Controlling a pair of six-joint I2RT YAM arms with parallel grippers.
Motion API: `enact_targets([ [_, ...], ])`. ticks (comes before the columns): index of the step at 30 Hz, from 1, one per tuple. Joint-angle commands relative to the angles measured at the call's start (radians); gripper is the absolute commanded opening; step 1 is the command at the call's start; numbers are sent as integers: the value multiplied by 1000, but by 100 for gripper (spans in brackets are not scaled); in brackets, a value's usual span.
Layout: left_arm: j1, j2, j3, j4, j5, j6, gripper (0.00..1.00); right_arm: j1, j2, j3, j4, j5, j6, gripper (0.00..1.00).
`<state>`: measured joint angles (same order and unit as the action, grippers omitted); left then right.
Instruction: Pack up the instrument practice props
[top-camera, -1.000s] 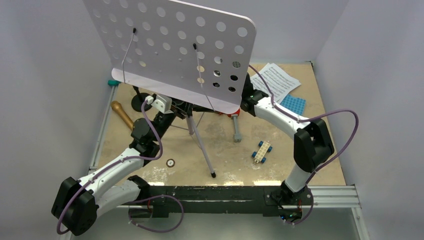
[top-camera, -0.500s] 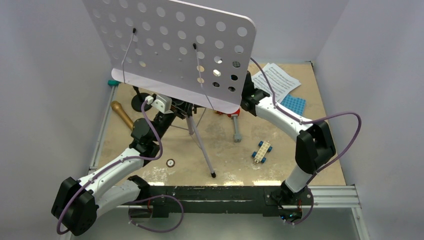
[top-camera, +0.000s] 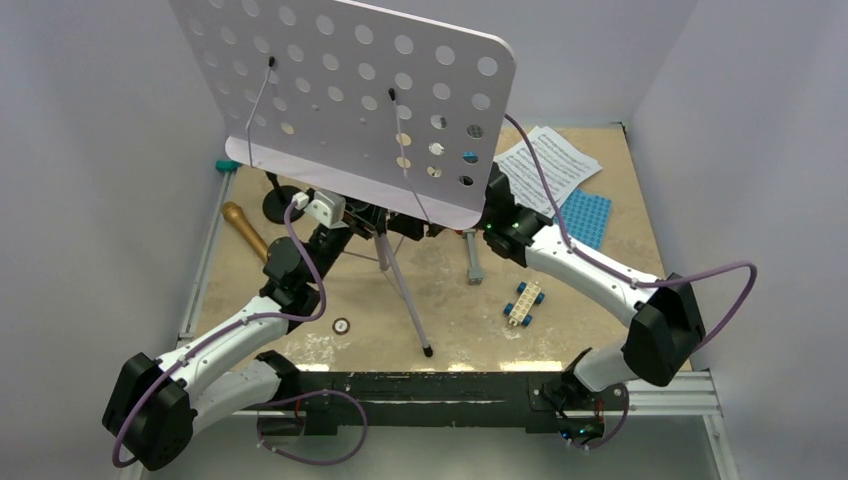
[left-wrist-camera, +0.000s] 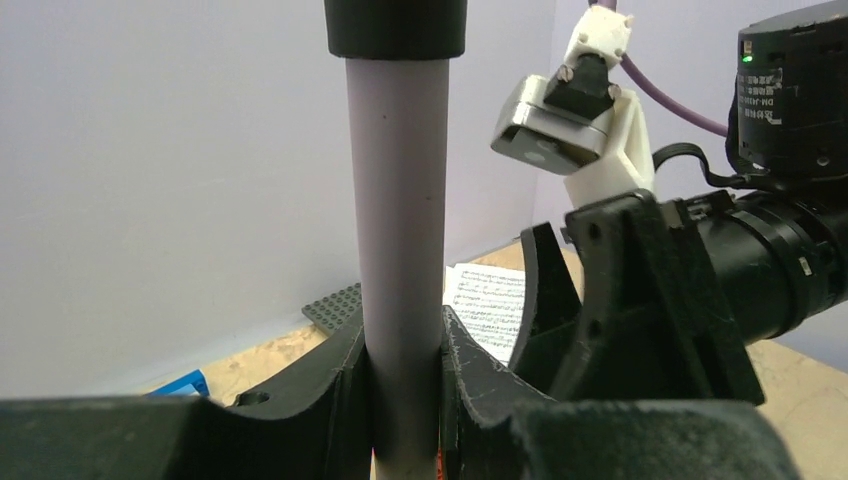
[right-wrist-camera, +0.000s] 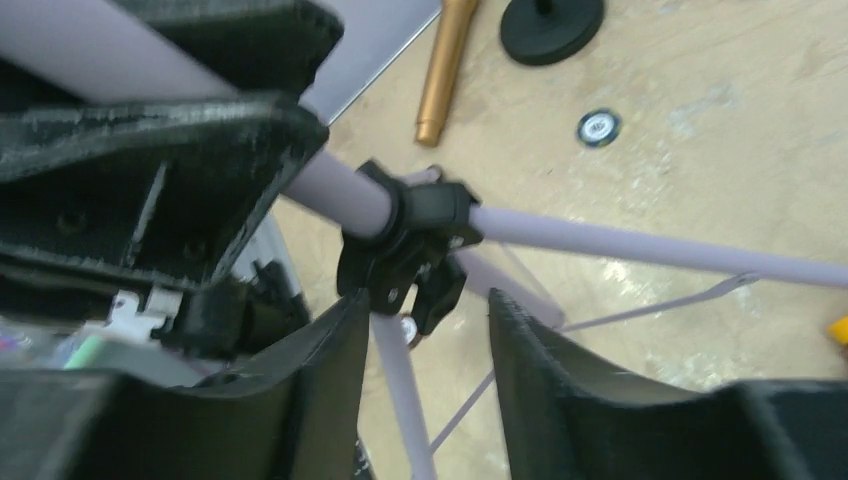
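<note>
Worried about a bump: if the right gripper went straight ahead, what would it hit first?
Probably the black leg collar on the lilac music stand, just ahead of the open right gripper and in line with its gap, though depth is unclear.

Both arms reach in under the tilted desk of the lilac music stand (top-camera: 350, 100).

The left gripper (top-camera: 362, 217) and the right gripper (top-camera: 412, 226) come from opposite sides to the stand's post, just below the perforated desk. The desk hides most of their fingers, so whether either one grips cannot be told from above. One tripod leg slants down toward the near edge of the table (top-camera: 470, 325). The gold-brown microphone (top-camera: 243, 228) lies at the left, near the black round mic stand base (top-camera: 283, 204). White sheet-music pages (top-camera: 548, 163) lie at the far right, just beside a blue baseplate (top-camera: 586, 214). A grey toy hammer (top-camera: 473, 262) and a small brick car (top-camera: 523, 301) lie nearer the middle.
</note>
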<state>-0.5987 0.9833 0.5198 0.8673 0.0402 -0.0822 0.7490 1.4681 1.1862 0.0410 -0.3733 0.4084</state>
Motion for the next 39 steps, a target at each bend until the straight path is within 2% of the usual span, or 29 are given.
enact_targets([
  [1,-14,12,7,-53,36,-10,0,-88,-46,-47,16,-189,191,58],
  [3,-14,10,5,-53,37,-10,0,-127,-34,-66,73,-288,283,63],
  [7,-15,8,5,-53,38,-13,0,-128,2,-24,47,-336,286,64],
  [19,-19,0,7,-59,40,-16,0,-129,115,71,108,-395,314,51],
  [21,-19,-1,7,-62,41,-16,0,-128,132,89,99,-395,306,44],
  [25,-21,-1,7,-66,38,-14,0,-127,148,97,111,-388,282,10],
  [26,-21,-1,6,-68,38,-15,0,-124,141,85,126,-372,260,5],
  [27,-21,-1,6,-69,38,-16,0,-122,131,69,144,-355,233,1],
  [30,-22,1,7,-72,36,-22,0,-112,84,-44,289,-279,148,0],
  [32,-22,4,12,-81,29,-30,0,-92,41,-155,419,-185,33,0],
  [36,-24,15,33,-124,-1,-48,0,6,-20,-317,596,86,-366,0],
  [37,-23,17,31,-125,-7,-50,0,34,-25,-357,653,147,-510,0],
  [39,-23,17,29,-122,-11,-54,0,82,-32,-417,735,231,-679,0],
])
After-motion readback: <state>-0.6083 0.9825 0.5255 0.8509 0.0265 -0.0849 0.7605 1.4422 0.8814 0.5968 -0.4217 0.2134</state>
